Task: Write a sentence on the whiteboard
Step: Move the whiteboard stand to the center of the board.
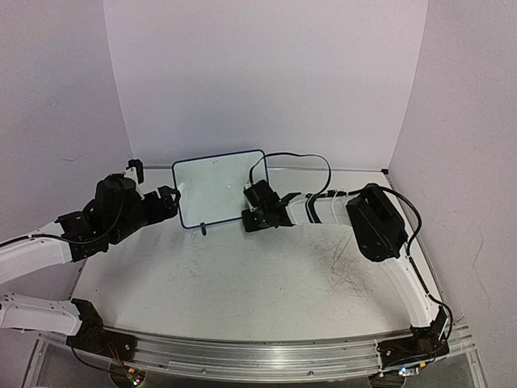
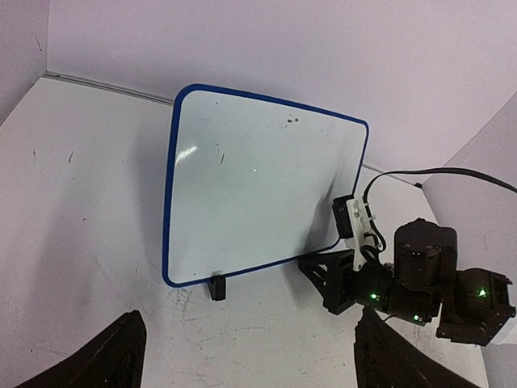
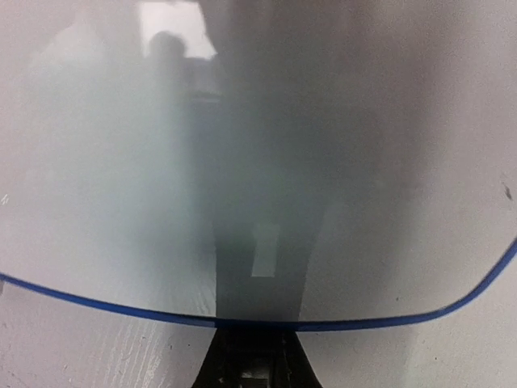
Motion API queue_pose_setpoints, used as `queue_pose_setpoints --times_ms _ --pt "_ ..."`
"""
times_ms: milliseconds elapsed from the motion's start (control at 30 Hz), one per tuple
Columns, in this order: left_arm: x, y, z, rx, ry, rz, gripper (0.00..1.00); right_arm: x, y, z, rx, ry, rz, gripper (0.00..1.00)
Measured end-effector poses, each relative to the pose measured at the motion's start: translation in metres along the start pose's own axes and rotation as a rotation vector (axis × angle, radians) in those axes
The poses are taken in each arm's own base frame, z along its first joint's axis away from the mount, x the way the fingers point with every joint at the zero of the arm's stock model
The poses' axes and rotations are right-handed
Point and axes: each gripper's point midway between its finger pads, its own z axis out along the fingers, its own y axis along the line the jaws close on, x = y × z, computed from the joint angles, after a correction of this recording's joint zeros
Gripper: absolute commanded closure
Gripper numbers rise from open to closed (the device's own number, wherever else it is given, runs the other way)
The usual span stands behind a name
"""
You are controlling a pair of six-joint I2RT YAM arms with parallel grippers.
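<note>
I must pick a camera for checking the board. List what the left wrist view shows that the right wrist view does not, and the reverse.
Only the left wrist view: the whole whiteboard standing on its black feet, the right gripper at its right edge, and the open left gripper. Only the right wrist view: a close look at the right arm's closed fingers meeting the blue rim, with a dark reflection above them. Both: the board's white surface and blue rim, with no sentence written.

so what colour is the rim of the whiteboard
Dark blue, running all round the whiteboard. The left wrist view shows it best.
</note>
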Motion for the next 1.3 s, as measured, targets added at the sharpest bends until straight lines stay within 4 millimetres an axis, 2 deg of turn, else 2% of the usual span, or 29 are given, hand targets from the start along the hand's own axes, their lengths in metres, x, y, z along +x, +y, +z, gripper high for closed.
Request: queue_pose_setpoints --times_ms 267,467,700,1000,1100,1300 --pt "-0.007 0.004 -0.006 -0.014 -0.025 -0.008 0.09 0.003 -0.002 -0.001 -0.001 -0.032 -0.037 1.0" --pt "-0.003 0.004 -0.003 -0.021 -0.013 -0.009 0.09 0.023 -0.017 -0.023 0.013 -0.022 -0.061 1.0" --pt "0.001 0.005 0.001 -0.03 -0.001 -0.002 0.09 0.058 -0.05 -0.074 0.066 -0.009 -0.082 1.0" --pt "0.013 0.002 0.017 -0.032 0.031 0.011 0.09 0.119 -0.103 -0.152 0.158 0.015 -0.018 1.0" --pt "0.017 -0.001 0.024 -0.025 0.045 0.015 0.09 0.135 -0.112 -0.167 0.184 0.015 0.015 1.0" --pt "0.027 -0.011 0.038 -0.001 0.085 0.021 0.09 0.165 -0.109 -0.183 0.205 0.006 0.077 1.0"
